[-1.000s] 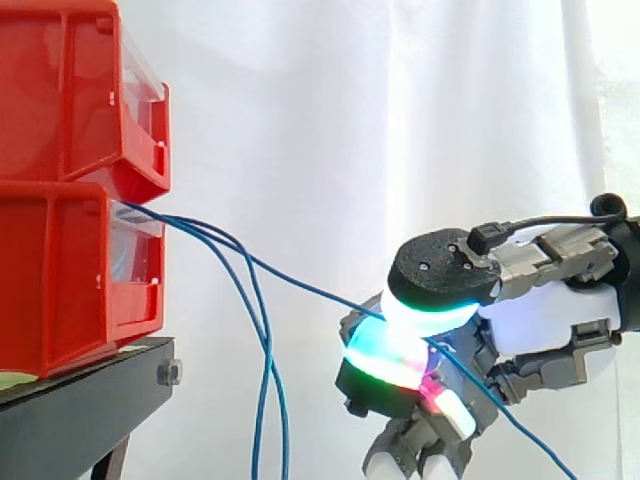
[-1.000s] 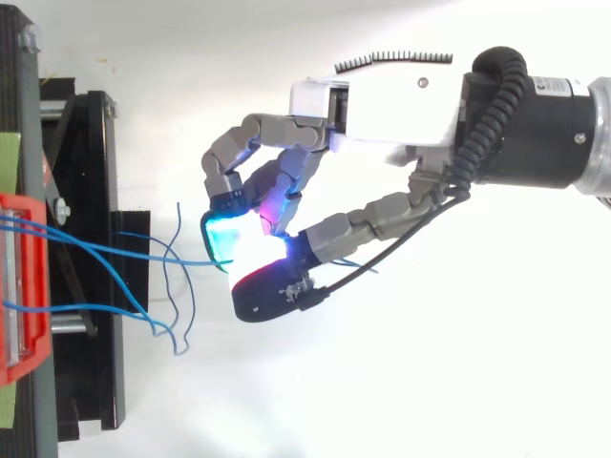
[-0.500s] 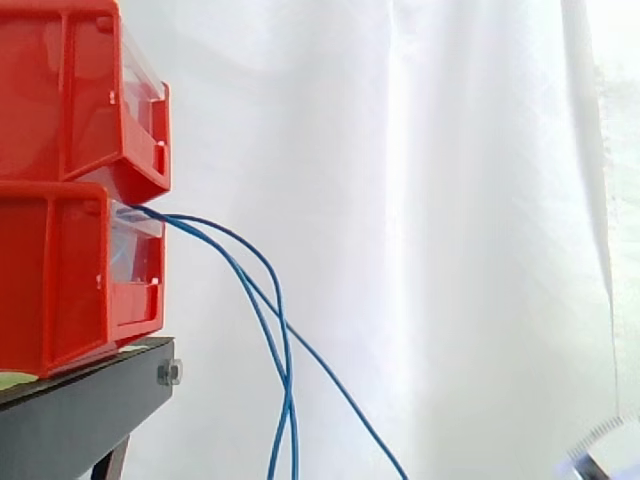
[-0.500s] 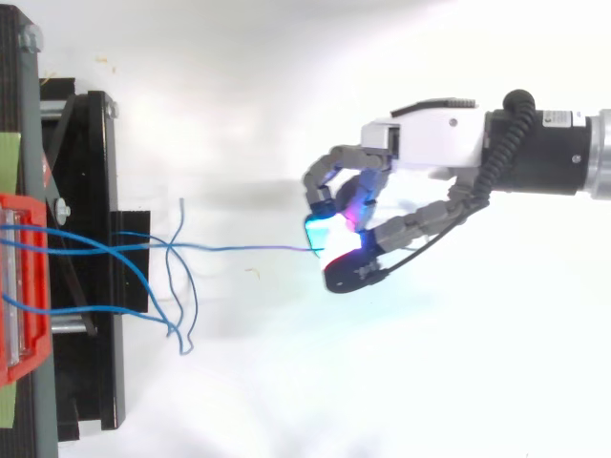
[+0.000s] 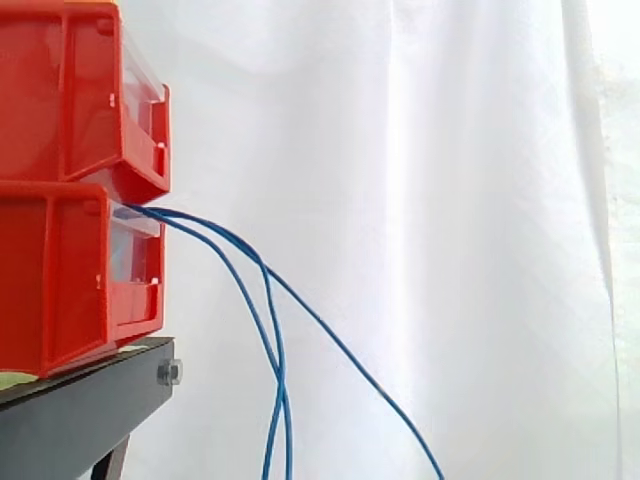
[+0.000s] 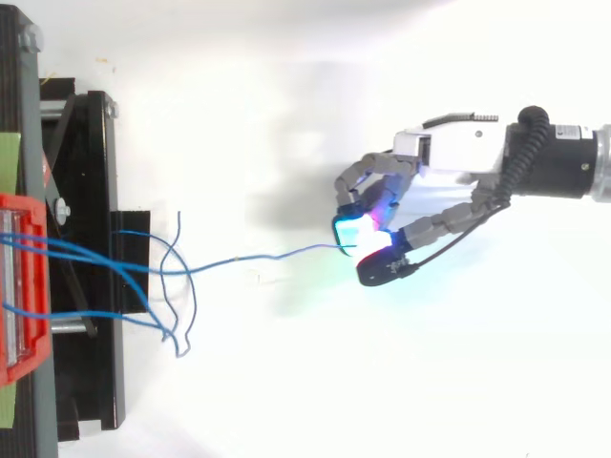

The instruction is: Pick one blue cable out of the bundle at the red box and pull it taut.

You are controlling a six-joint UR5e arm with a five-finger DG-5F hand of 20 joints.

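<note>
Several thin blue cables come out of the lower red box [image 5: 60, 270] and droop beside the black stand [image 5: 90, 410]. One blue cable [image 6: 277, 255] runs from the red box [image 6: 19, 353] rightward to my hand [image 6: 434, 157]. The hand's curled fingers and thumb pinch its end between glowing fingertips [image 6: 355, 229]. This cable [image 5: 340, 350] slopes down to the right in the side view, curving gently rather than straight. The other blue cables [image 6: 172, 329] hang loose in loops close to the stand.
A second red box [image 5: 70, 90] is stacked on the lower one. The black stand [image 6: 91, 172] juts out at the left of the top view. A white curtain [image 5: 450, 200] backs the work.
My hand has moved right, away from the red box, with the blue cable pinched in it, and has dropped out of the side view. The held cable now slopes lower with a slight wave.
</note>
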